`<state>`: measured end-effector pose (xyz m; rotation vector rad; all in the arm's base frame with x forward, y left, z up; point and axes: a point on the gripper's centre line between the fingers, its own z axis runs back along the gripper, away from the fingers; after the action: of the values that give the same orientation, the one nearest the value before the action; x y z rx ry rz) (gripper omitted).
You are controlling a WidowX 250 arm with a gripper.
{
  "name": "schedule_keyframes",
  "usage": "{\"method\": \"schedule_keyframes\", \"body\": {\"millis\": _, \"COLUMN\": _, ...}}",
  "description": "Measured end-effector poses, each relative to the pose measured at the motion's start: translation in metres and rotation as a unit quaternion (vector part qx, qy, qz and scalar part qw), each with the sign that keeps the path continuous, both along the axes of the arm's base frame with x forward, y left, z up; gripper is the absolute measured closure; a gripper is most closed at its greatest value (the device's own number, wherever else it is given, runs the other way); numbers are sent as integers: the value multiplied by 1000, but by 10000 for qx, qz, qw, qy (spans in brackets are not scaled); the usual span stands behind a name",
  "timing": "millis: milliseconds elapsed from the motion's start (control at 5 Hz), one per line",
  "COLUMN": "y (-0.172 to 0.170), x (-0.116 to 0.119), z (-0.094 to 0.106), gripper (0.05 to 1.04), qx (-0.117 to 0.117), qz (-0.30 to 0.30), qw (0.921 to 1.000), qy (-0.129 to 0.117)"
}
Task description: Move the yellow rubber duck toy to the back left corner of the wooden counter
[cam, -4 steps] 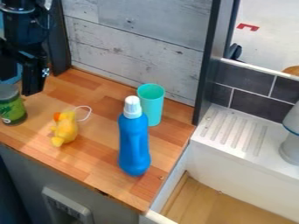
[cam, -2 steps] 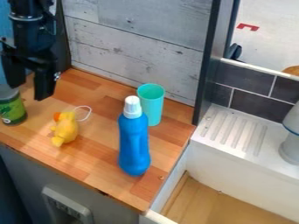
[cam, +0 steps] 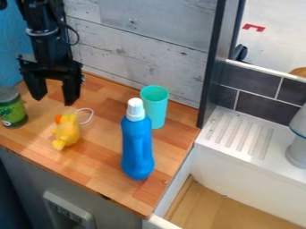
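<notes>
Hanging wide open and empty, my pincer [cam: 55, 91] is nearest the yellow toy duck [cam: 67, 131], which lies left of the blue bottle [cam: 137, 145]. I judge the duck light, squashy and hardly fragile, best pinched gently round its plump middle.

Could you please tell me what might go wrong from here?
The yellow toy duck's white loop could snag on the open gripper if it comes down there. A low sideways swing might knock the green-labelled jar. The blue bottle stands close to the turquoise cup, so a bump could topple both.
</notes>
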<state>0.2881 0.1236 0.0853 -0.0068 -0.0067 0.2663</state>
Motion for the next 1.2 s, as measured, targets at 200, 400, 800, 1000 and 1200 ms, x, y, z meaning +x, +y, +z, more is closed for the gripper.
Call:
{"method": "schedule_keyframes", "body": {"millis": 200, "y": 4, "x": 0, "z": -22, "gripper": 83, "qx": -325, "qz": 538, "qw": 9978, "qy": 189}}
{"method": "schedule_keyframes", "body": {"millis": 400, "y": 7, "x": -1, "z": -40, "gripper": 83, "qx": -243, "qz": 727, "qw": 9961, "qy": 437}}
{"method": "schedule_keyframes", "body": {"millis": 800, "y": -1, "x": -6, "z": -80, "gripper": 83, "qx": 167, "qz": 604, "qw": 9935, "qy": 955}}
{"method": "schedule_keyframes", "body": {"millis": 1000, "y": -3, "x": -8, "z": -82, "gripper": 133, "qx": 210, "qz": 636, "qw": 9939, "qy": 876}}
{"method": "schedule_keyframes", "body": {"millis": 1200, "y": -4, "x": -22, "z": -80, "gripper": 371, "qx": 280, "qz": 564, "qw": 9927, "qy": 1029}}
